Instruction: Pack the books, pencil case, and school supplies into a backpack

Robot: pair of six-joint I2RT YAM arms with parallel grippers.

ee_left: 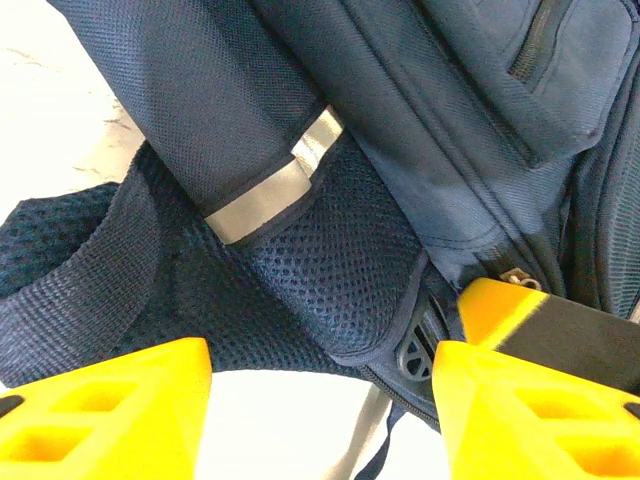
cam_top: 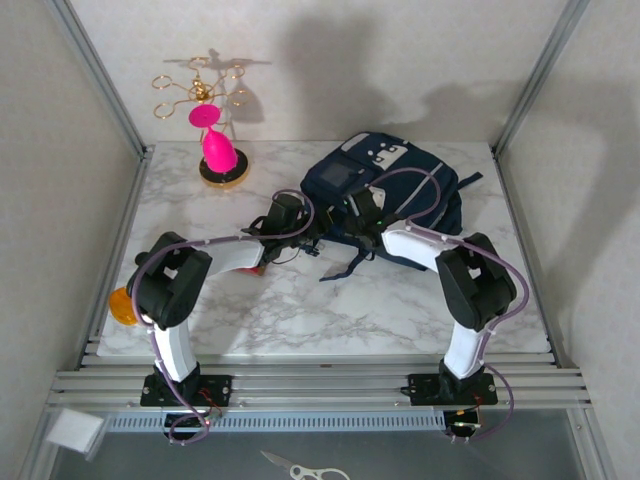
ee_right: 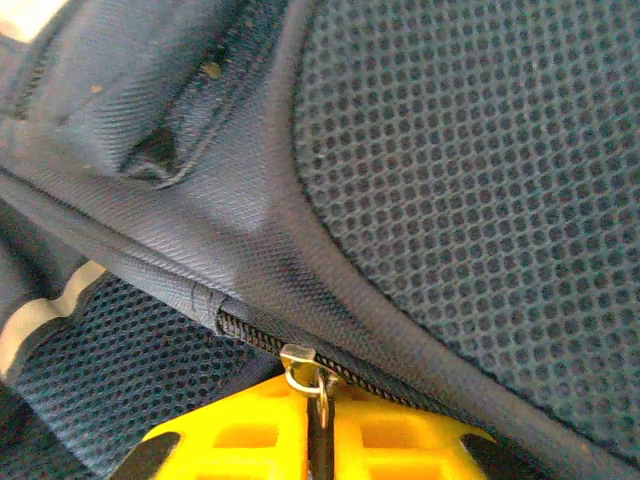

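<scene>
The navy backpack [cam_top: 392, 180] lies at the back right of the table. My right gripper [ee_right: 320, 398] is shut on the metal zipper pull [ee_right: 319, 412], which hangs from the slider [ee_right: 299, 358] on a closed zip. From above, the right gripper [cam_top: 355, 215] sits at the bag's near edge. My left gripper [ee_left: 320, 400] stands open just beside it, its yellow fingers [ee_left: 110, 405] straddling bare table below a mesh shoulder strap [ee_left: 330, 270]. Its place from above is the left gripper [cam_top: 315, 232]. An orange rounded piece [cam_top: 122, 305] rests at the table's left edge. Books and pencil case are out of view.
A gold wire stand [cam_top: 212, 110] with a pink piece [cam_top: 218, 150] is at the back left. A small red bit [cam_top: 257, 268] peeks from under my left forearm. Dark straps [cam_top: 345, 265] trail toward the table's middle. Scissors [cam_top: 295, 467] lie below the rail.
</scene>
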